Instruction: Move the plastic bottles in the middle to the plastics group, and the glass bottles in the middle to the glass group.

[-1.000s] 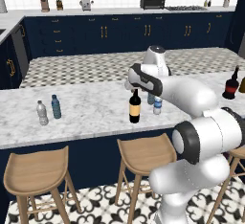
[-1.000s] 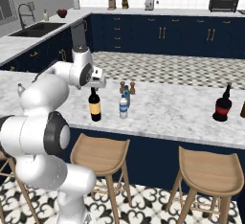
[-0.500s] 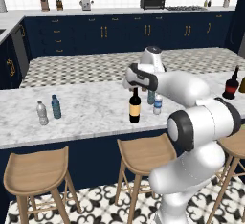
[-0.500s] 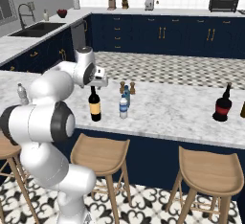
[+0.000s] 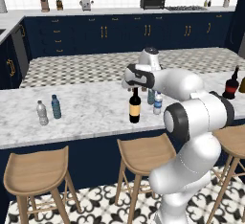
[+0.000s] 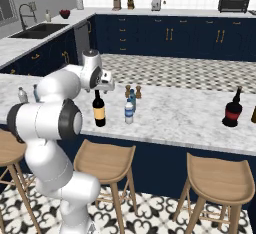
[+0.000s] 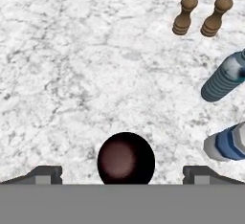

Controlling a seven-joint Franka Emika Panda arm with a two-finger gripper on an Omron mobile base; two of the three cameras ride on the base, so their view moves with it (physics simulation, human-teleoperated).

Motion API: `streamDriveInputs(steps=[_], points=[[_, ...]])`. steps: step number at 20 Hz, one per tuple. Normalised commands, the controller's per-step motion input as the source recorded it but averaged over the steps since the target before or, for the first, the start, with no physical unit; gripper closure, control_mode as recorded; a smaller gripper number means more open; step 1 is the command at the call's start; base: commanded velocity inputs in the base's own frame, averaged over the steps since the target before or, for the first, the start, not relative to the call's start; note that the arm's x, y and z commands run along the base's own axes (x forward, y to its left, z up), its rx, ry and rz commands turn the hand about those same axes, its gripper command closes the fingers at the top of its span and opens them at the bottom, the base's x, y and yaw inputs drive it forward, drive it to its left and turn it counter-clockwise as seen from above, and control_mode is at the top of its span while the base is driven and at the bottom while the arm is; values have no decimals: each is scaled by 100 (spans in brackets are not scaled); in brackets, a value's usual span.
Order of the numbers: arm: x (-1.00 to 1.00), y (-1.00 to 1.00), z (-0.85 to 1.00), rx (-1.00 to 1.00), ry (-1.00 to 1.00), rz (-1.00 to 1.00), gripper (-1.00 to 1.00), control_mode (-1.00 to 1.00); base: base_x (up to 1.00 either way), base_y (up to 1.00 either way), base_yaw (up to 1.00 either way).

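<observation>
I've got the marble counter [image 5: 91, 113] below me; the wine bottle [image 5: 135, 106] stands upright mid-counter, long axis vertical, top pointing straight at my camera. My gripper [image 7: 122, 172] hangs above it, fingers spread wide, grasping nothing. Two water bottles [image 6: 130, 109] stand just beside.

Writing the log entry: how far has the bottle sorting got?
Nothing is sorted yet. The wine bottle and both water bottles stand mid-counter. In hand: the open gripper sits over the wine bottle's top, fingers either side, not closed. Left: carry it to the glass group, then the water bottles to the plastics group.
</observation>
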Motion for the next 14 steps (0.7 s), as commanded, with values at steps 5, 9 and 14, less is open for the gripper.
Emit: streamDriveInputs(steps=[5,9,14], points=[[14,0,-16,0,0,0,-100,-100,0,0,0],[6,4,-9,0,0,0,-100,-100,0,0,0],[1,5,-7,0,-2,0,-100,-100,0,0,0]])
